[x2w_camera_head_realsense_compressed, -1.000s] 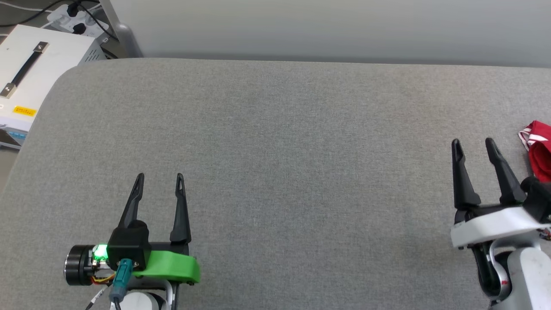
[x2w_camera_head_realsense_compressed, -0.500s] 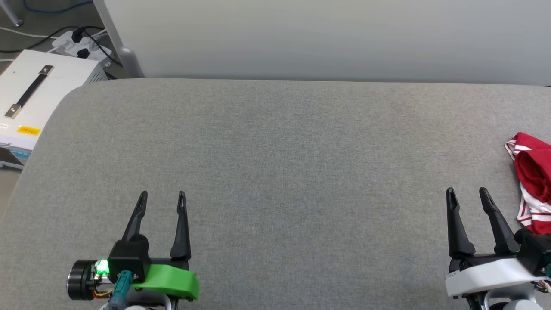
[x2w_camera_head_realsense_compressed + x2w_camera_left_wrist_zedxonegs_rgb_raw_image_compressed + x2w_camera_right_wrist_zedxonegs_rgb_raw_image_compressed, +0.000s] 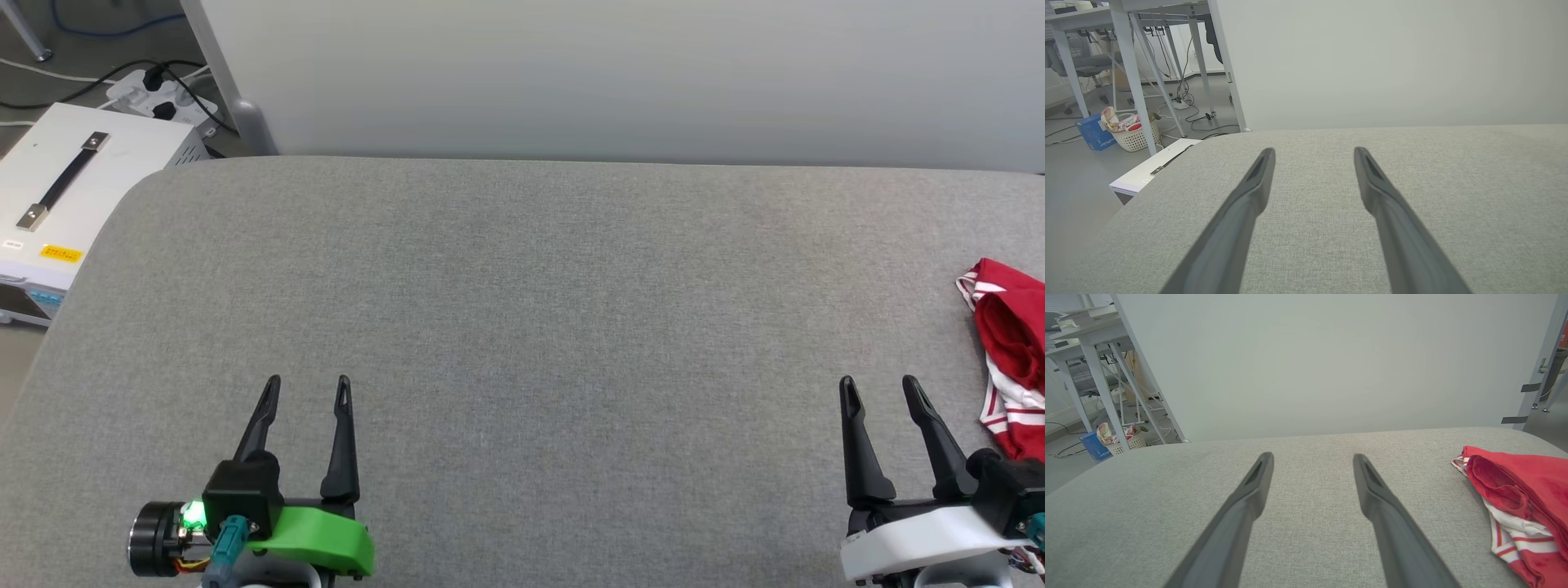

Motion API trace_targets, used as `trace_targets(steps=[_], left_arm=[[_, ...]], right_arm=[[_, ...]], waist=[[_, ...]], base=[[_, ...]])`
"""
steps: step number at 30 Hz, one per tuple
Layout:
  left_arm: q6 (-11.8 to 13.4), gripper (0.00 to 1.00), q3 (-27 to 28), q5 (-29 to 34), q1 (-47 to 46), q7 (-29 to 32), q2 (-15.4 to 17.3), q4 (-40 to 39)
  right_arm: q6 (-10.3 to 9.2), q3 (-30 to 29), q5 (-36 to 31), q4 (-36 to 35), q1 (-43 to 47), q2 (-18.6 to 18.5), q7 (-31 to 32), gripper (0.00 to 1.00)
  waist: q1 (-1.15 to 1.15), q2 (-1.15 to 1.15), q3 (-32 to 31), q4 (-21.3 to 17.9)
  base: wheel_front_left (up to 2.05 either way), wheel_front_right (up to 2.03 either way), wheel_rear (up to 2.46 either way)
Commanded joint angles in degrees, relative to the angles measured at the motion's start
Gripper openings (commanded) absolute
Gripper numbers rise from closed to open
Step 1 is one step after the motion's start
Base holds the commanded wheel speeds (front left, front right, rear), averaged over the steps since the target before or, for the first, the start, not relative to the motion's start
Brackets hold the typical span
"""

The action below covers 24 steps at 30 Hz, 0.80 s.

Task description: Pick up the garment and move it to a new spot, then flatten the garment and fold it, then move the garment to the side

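Garment (image 3: 1009, 335) folded, red, woven grey surface (image 3: 522, 310)

Figure: robotics laboratory set up in an office-type room. A grey fabric-covered worktop (image 3: 522, 327) extends beneath the fingers (image 3: 1241, 220) of the left gripper (image 3: 308, 380) and the right gripper (image 3: 878, 381); a plain pale partition panel (image 3: 620, 73) stands beyond the fingertips. Left of the left gripper's fingers, off the worktop's rounded corner, are a white equipment case (image 3: 122, 163) with black handle and yellow label and a power strip (image 3: 135, 91) with plugged cables. Farther beyond and to the left of those fingers, the left wrist view shows metal-legged desks (image 3: 1133, 73), loose floor cables (image 3: 1184, 102), a white basket (image 3: 1137, 136) and a blue box (image 3: 1092, 136)
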Motion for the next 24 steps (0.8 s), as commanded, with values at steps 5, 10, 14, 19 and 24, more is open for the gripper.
trace_targets(steps=[5, 10, 14, 19, 24], left_arm=[[0.02, 0.00, 0.01, 0.02, -0.05, 0.12, -0.01, 0.14], [0.03, 0.00, 0.10, 0.15, -0.09, 0.59, -0.10, 0.01], [0.04, 0.00, 0.21, 0.28, -0.13, 1.05, -0.19, -0.10], [0.06, 0.00, 0.33, 0.44, -0.19, 1.61, -0.30, -0.23], [0.07, 0.00, 0.47, 0.61, -0.24, 2.20, -0.42, -0.37]], right_arm=[[0.00, -0.01, -0.02, 0.03, -0.02, 0.11, 0.03, 0.00], [0.00, 0.03, -0.46, 0.05, -0.17, 0.17, 0.47, 0.00], [0.00, 0.08, -0.89, 0.06, -0.32, 0.22, 0.89, 0.00], [-0.01, 0.14, -1.42, 0.07, -0.50, 0.29, 1.41, 0.00], [-0.01, 0.20, -1.97, 0.08, -0.69, 0.36, 1.94, 0.00]], waist=[[0.00, 0.00, 0.05, -0.02], [0.00, 0.00, -0.03, -0.10], [0.00, 0.00, -0.11, -0.18], [0.00, 0.00, -0.22, -0.28], [0.00, 0.00, -0.32, -0.39]], base=[[0.00, 0.00, 0.00], [0.00, 0.00, 0.00], [0.00, 0.00, 0.00], [0.00, 0.00, 0.00], [0.00, 0.00, 0.00]])
